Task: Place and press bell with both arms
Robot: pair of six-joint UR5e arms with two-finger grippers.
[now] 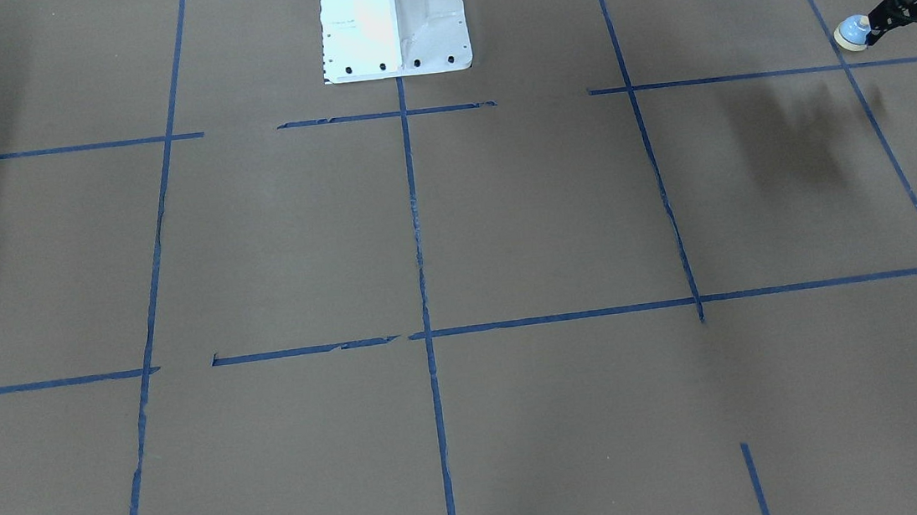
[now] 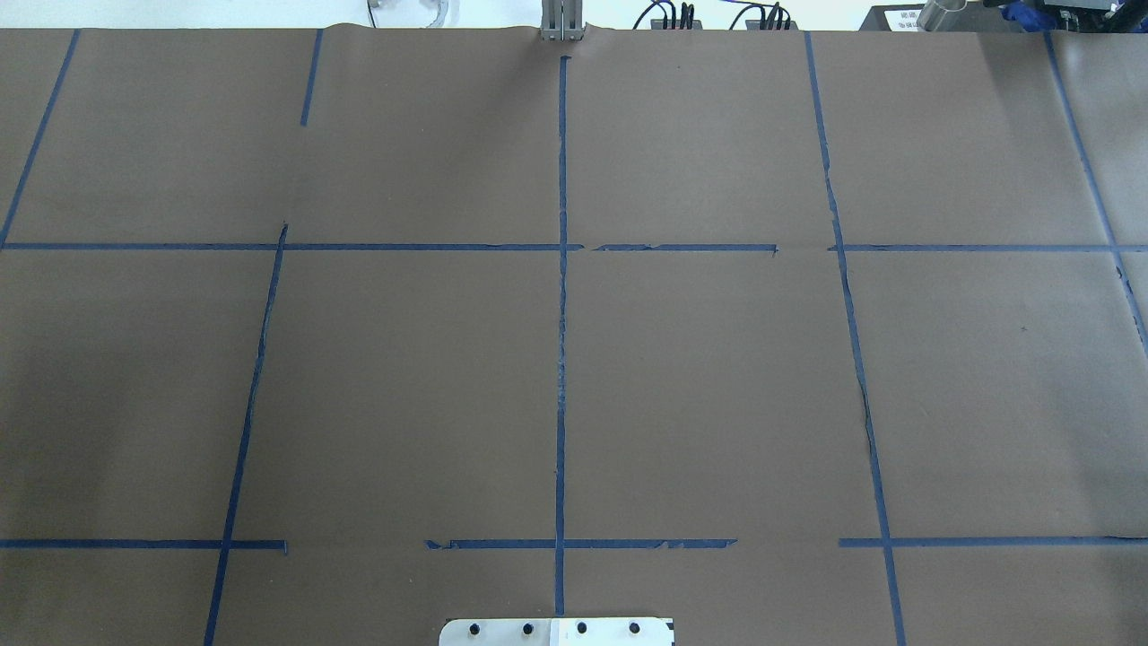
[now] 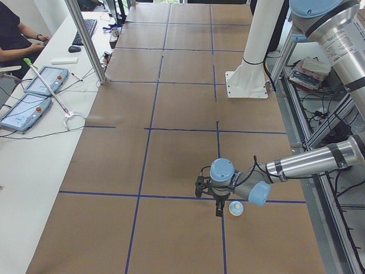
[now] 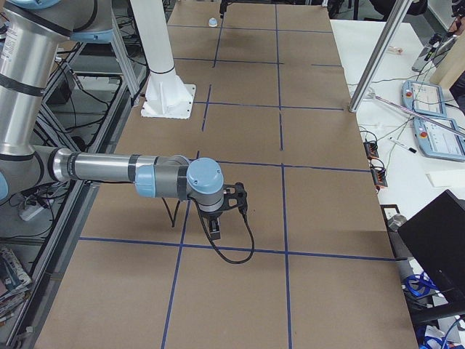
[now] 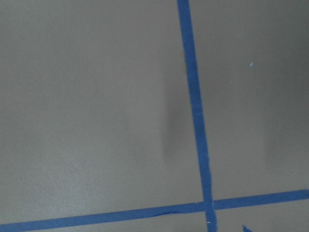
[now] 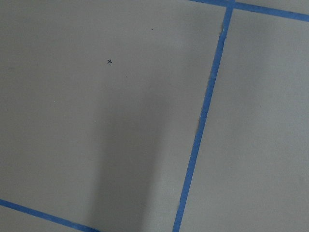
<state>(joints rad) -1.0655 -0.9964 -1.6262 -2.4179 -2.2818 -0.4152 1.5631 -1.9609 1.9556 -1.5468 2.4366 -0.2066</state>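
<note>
Nearest: silver-and-grey tubular left arm (image 3: 316,161), stretched low over the brown paper table (image 3: 171,142); right arm (image 4: 102,169) likewise. Black left gripper (image 3: 218,209) and right gripper (image 4: 216,224): jaws spread wide. Small light-blue dome bell (image 3: 236,208) sits just beside the left gripper, seemingly upright, axis vertical. Judged light, rigid, slick; best gripped at the cream base ring.

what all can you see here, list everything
table: 1, brown, whole work area
tape lines: many, blue, grid across the table
bell: 1, light blue and cream, near the table's left end
pedestal: 1, white, middle of robot's edge
tablets: 2, grey, on white side bench
person: 1, dark top, at that bench
left arm: 1, silver and blue, left jaws black, beside the bell
right arm: 1, silver and blue, right jaws black, toward the table's right end
</note>
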